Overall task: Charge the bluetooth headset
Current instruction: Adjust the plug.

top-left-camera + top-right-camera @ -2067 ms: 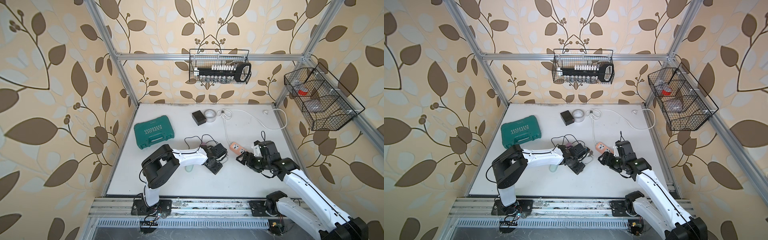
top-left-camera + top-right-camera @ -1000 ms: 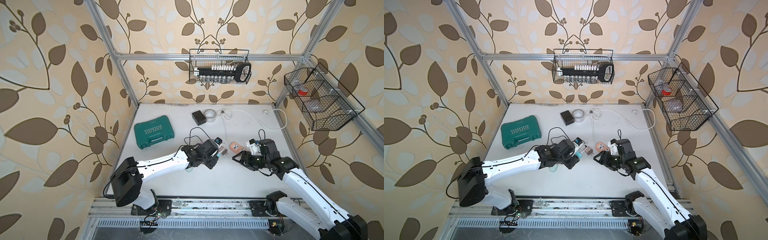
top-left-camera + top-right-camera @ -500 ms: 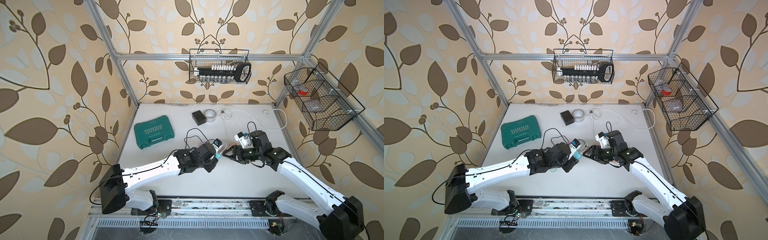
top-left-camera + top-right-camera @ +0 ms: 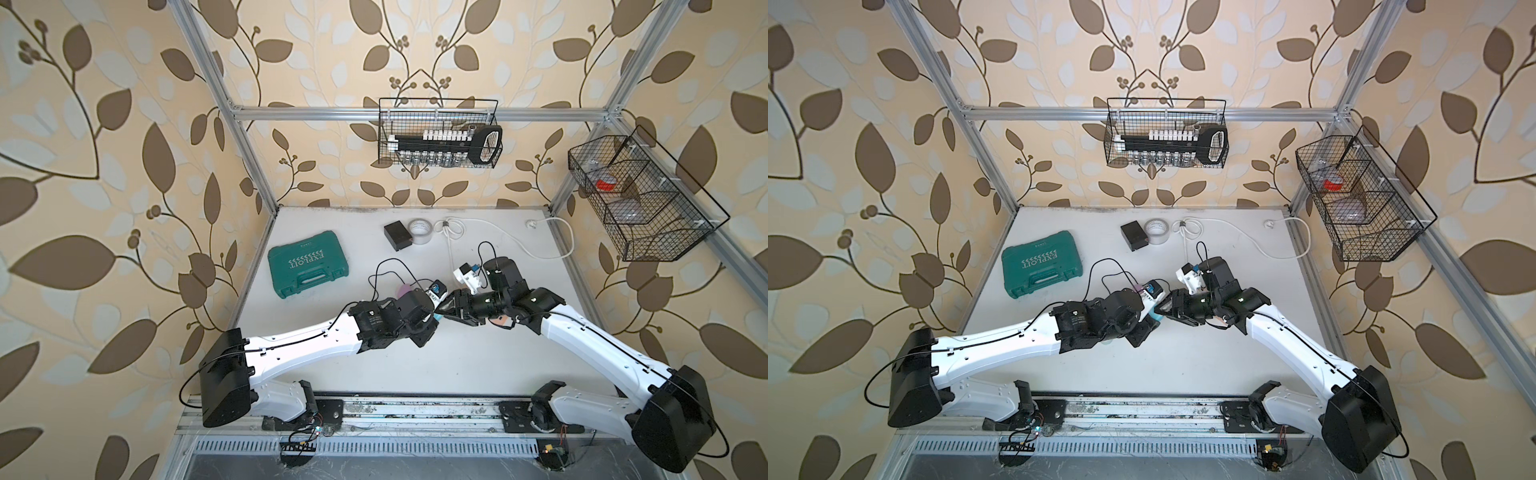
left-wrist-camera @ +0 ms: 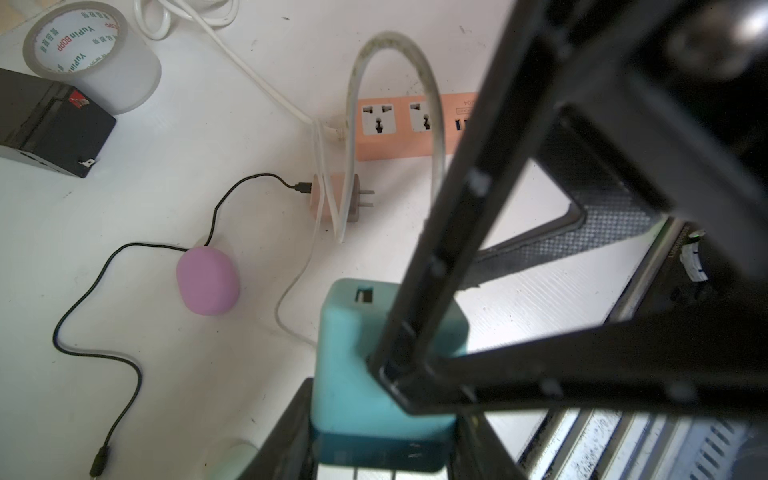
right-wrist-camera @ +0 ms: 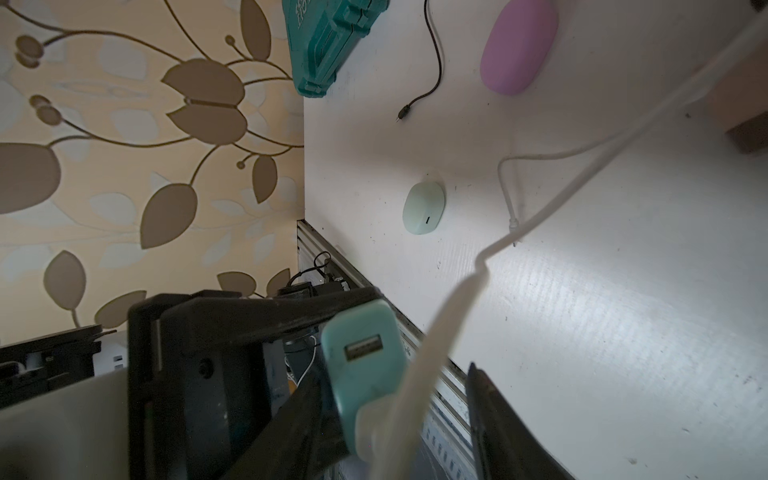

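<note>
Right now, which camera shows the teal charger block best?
The left wrist view: the teal charger block stands large and sharp, USB slot visible, though partly covered. The right wrist view shows its slot end, partly behind a white cable. Both top views give only a teal sliver.

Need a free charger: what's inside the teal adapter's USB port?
Nothing: the teal adapter's USB port shows empty, but a white cable is plugged in beside it. Its prong end is hidden in the left gripper, which holds it.
</note>
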Robot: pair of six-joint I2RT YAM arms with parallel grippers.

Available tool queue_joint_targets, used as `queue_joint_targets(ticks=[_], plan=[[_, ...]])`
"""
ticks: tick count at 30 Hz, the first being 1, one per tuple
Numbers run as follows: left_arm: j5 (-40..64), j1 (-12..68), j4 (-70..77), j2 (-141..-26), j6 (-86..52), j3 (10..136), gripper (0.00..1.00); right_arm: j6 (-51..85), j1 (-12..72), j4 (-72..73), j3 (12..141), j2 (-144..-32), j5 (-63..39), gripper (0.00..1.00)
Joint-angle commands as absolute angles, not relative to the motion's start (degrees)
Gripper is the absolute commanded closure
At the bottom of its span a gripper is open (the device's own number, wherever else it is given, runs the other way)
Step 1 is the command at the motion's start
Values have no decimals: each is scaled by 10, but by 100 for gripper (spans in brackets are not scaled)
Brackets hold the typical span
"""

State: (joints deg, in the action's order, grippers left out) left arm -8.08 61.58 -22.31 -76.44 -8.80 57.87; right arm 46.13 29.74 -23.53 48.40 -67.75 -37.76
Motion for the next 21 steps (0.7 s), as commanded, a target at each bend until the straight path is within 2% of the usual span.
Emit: queue_joint_targets(ticks=[1, 5, 16, 19, 21], plan=[[-92, 622, -200, -746, -75, 581, 65, 464, 304, -216, 502, -685, -389, 48], [-91, 623, -199, -744, -74, 579, 65, 467, 307, -208, 503, -692, -394, 55], [-91, 623, -195, -738, -71, 577, 63, 459, 308, -203, 500, -703, -401, 81], [-95, 622, -194, -736, -70, 575, 56, 453, 308, -203, 501, -705, -396, 85], [-96, 623, -195, -735, -70, 574, 45, 448, 307, -205, 503, -707, -391, 87]])
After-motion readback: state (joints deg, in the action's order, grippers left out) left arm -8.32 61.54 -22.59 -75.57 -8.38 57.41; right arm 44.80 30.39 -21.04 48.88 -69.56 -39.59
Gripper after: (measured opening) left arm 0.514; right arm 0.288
